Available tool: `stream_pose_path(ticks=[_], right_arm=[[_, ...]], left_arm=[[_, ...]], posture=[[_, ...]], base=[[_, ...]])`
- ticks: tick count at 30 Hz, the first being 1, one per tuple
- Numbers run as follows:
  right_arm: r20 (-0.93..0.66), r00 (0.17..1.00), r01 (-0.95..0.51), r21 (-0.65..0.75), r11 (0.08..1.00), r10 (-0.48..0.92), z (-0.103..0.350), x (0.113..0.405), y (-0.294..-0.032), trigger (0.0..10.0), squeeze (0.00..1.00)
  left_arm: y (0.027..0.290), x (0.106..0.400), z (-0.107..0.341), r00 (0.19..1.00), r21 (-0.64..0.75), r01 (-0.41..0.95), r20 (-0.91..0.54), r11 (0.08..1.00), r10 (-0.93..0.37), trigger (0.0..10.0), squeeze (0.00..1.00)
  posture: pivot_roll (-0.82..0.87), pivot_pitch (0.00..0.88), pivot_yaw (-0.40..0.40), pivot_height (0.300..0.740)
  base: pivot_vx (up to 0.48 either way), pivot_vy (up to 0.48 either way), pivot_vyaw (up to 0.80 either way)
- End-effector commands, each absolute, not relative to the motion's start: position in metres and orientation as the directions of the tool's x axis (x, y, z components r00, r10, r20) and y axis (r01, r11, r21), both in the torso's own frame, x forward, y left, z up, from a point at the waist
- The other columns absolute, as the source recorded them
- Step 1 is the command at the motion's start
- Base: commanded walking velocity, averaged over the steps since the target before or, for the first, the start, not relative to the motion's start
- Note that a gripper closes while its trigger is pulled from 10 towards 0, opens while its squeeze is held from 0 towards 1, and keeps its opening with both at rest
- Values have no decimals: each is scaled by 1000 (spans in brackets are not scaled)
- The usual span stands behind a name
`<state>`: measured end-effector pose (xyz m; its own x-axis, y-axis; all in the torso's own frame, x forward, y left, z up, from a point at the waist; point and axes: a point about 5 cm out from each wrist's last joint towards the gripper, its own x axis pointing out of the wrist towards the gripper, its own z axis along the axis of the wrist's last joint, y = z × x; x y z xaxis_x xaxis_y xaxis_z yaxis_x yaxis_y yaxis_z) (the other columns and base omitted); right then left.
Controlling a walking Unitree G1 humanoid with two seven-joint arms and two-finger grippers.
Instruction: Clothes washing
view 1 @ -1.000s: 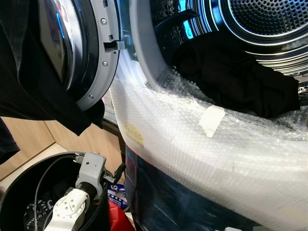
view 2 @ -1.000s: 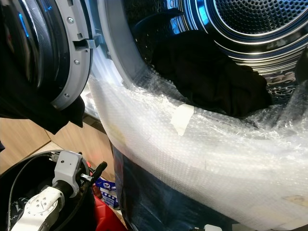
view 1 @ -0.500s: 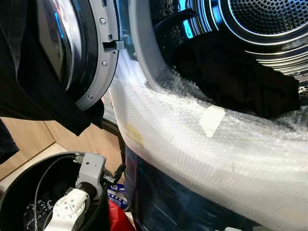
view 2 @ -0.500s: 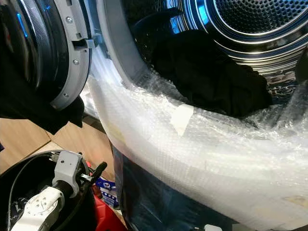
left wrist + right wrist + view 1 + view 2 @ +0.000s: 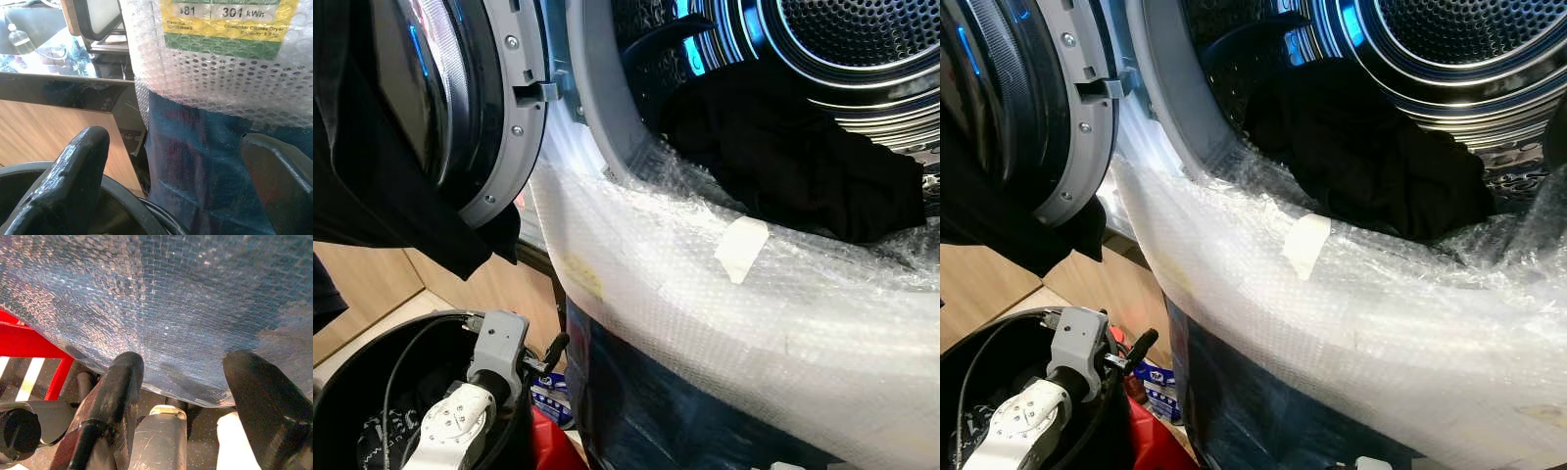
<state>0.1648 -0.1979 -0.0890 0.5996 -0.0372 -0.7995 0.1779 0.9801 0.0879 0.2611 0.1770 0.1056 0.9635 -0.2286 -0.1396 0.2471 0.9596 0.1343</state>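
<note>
The washing machine's drum (image 5: 862, 44) stands open, and a black garment (image 5: 793, 162) lies heaped in its mouth. A second black garment (image 5: 382, 186) hangs over the open door (image 5: 514, 108) on the left. Low at the left, my left arm (image 5: 460, 421) reaches over a black basket (image 5: 372, 343) that holds dark clothes (image 5: 382, 431). The left gripper (image 5: 181, 166) is open above the basket's rim, with nothing between its fingers. My right gripper (image 5: 186, 382) is open too, close to the machine's wrapped blue front (image 5: 195, 308) and holding nothing.
Bubble wrap (image 5: 705, 313) with a strip of tape (image 5: 741, 248) covers the machine's front below the opening. A red object (image 5: 553, 441) sits on the floor between the basket and the machine. Wooden panelling (image 5: 362, 284) runs behind the basket.
The picture has shifted slightly and the door's edge sits a little further left. My left arm and the garments have not moved.
</note>
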Motion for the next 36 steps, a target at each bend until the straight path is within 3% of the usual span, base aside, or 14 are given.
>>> stream_pose_path(ticks=[1, 36], right_arm=[[-796, 604, 175, 91, 980, -35, -89, 166, -197, 10000, 0], [-801, 597, 193, 85, 977, -48, -90, 162, -201, 10000, 0]], left_arm=[[179, 262, 111, 966, 153, 246, -126, 957, -227, 10000, 0], [178, 264, 112, 965, 151, 246, -127, 957, -228, 10000, 0]], posture=[[17, 21, 32, 740], [8, 30, 32, 740]], base=[[0, 0, 0], [0, 0, 0]])
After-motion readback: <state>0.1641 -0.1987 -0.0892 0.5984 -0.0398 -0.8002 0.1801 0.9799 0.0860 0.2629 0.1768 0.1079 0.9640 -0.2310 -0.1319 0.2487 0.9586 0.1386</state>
